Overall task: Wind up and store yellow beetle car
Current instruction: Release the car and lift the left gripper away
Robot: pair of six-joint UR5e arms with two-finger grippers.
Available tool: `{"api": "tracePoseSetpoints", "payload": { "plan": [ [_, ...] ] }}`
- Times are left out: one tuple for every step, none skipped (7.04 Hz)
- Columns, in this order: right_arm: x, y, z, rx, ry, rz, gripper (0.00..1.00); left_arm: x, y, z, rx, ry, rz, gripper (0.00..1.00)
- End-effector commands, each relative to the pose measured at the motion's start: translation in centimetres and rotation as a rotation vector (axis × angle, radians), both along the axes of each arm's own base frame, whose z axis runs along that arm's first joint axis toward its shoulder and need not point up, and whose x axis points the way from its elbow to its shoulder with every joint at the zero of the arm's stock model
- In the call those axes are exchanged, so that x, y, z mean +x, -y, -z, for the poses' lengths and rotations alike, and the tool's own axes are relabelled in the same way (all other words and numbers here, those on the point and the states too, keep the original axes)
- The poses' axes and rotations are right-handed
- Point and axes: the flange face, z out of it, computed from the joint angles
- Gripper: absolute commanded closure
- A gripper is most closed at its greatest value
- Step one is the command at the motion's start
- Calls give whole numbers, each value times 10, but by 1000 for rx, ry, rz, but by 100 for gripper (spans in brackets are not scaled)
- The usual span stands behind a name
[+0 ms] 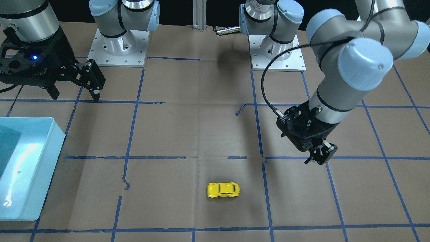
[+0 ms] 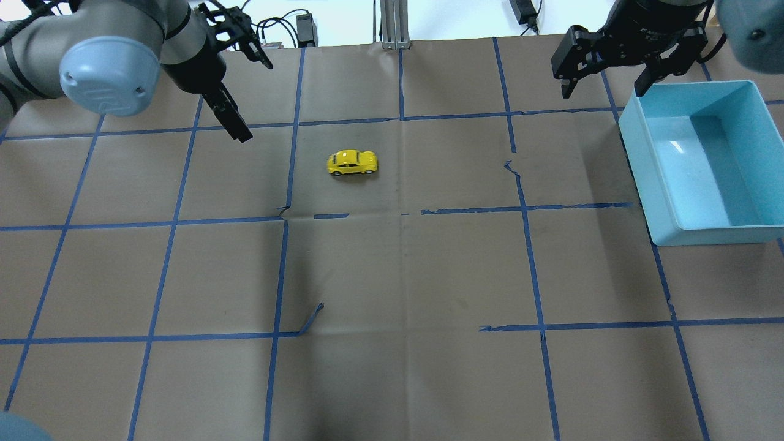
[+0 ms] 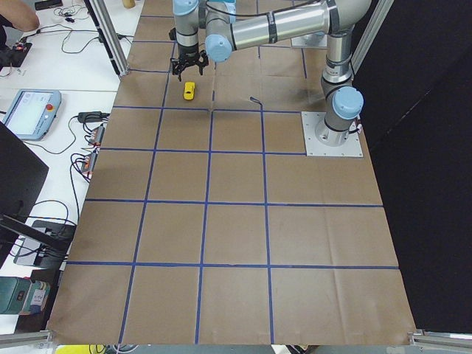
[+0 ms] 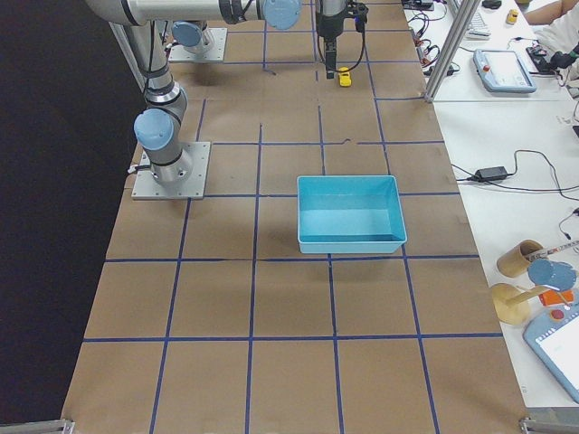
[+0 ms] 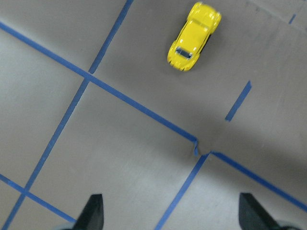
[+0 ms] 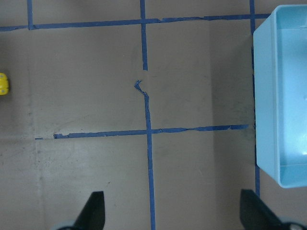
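Judging left gripper (image 1: 320, 157) nearer: spread, empty, with car (image 2: 352, 163) lying to its right, long axis running side to side; right gripper (image 2: 603, 82), also spread and empty, well apart beside bin (image 2: 710, 235).

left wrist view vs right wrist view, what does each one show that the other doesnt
Only the left wrist view shows the whole yellow beetle car, on its wheels ahead of the left gripper. Only the right wrist view shows the blue bin, at its right edge below the right gripper; the car there is just a yellow sliver at the left edge. Both show brown paper crossed by blue tape lines, and two fingers spread wide at the bottom, holding nothing.
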Motion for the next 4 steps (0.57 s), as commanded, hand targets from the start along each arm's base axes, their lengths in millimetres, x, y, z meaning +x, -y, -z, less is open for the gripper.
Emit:
{"api": "tracePoseSetpoints", "payload": {
  "plan": [
    [0, 1, 1, 2, 1, 0, 0, -9, -51, -73, 41, -3, -319, 0],
    [0, 1, 1, 2, 1, 0, 0, -10, -48, -74, 36, -23, -485, 0],
    [0, 2, 4, 7, 1, 0, 0, -9, -39, -59, 63, -22, -644, 0],
    [1, 2, 4, 7, 2, -1, 0, -10, -43, -66, 55, -30, -687, 0]
  ]
}}
